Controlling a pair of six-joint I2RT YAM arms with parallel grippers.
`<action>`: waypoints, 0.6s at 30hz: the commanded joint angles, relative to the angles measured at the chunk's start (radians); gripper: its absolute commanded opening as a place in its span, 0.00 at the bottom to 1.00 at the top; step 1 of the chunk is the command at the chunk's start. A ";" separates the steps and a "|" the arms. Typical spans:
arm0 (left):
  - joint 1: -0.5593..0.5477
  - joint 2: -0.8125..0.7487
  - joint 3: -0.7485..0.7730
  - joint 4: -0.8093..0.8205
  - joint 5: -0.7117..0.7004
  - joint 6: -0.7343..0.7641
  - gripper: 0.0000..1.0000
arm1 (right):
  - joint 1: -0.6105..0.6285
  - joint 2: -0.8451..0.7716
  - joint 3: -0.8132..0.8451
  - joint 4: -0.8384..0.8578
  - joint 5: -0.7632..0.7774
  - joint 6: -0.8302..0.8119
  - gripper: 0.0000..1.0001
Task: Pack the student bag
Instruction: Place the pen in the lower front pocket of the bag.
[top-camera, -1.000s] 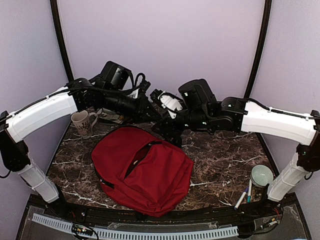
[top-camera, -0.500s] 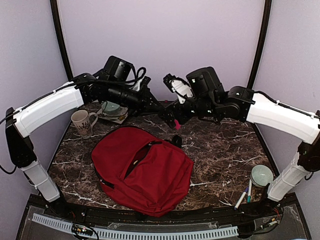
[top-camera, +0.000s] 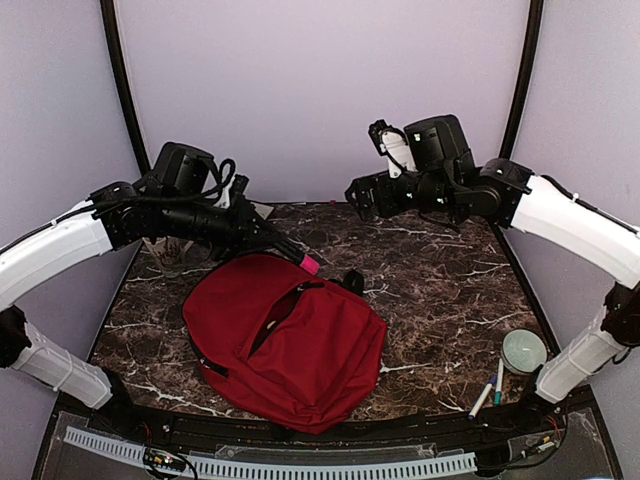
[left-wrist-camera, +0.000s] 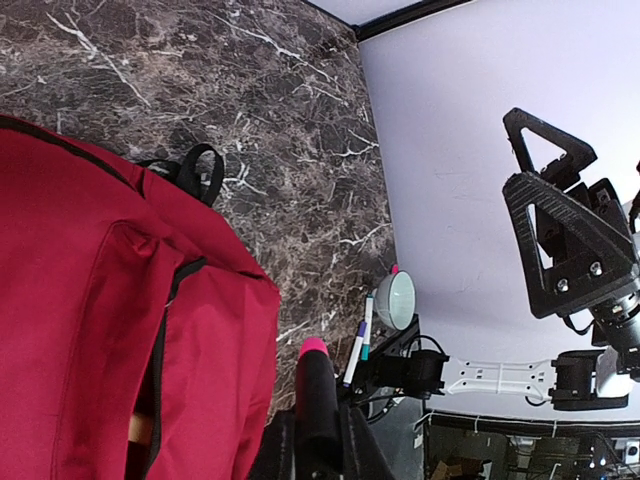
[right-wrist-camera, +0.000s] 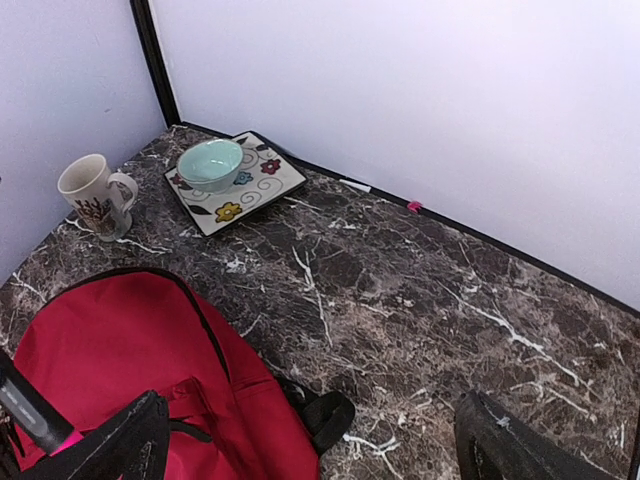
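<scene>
The student bag (top-camera: 285, 340), a large dark-red backpack, lies flat in the middle of the table with its black zip (top-camera: 272, 322) partly open. My left gripper (top-camera: 278, 248) is shut on a black marker with a pink cap (top-camera: 303, 263) and holds it above the bag's back edge. In the left wrist view the marker (left-wrist-camera: 318, 400) sticks out between the jaws beside the bag (left-wrist-camera: 90, 300). My right gripper (top-camera: 362, 197) is open and empty, raised over the back of the table. Its wide-apart fingers (right-wrist-camera: 120, 450) frame the bag's top (right-wrist-camera: 130, 350) and black loop (right-wrist-camera: 325, 412).
A flowered square plate (right-wrist-camera: 262, 185) with a pale green bowl (right-wrist-camera: 210, 163) and a mug (right-wrist-camera: 93, 190) stand at the back left. Another pale bowl (top-camera: 524, 350) and two pens (top-camera: 490, 390) lie at the front right by the right arm's base.
The two grippers were together at mid-table and have pulled apart. The left moved left and down over the bag with the marker. The right rose back to the right, empty.
</scene>
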 joint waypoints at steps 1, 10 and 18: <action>0.000 -0.081 -0.060 -0.059 -0.057 0.060 0.00 | 0.007 -0.101 -0.119 0.067 0.053 0.093 1.00; 0.000 -0.183 -0.167 -0.155 -0.088 0.164 0.00 | 0.007 -0.237 -0.283 0.119 0.137 0.166 1.00; 0.000 -0.217 -0.248 -0.125 -0.095 0.180 0.00 | 0.007 -0.306 -0.377 0.139 0.178 0.247 1.00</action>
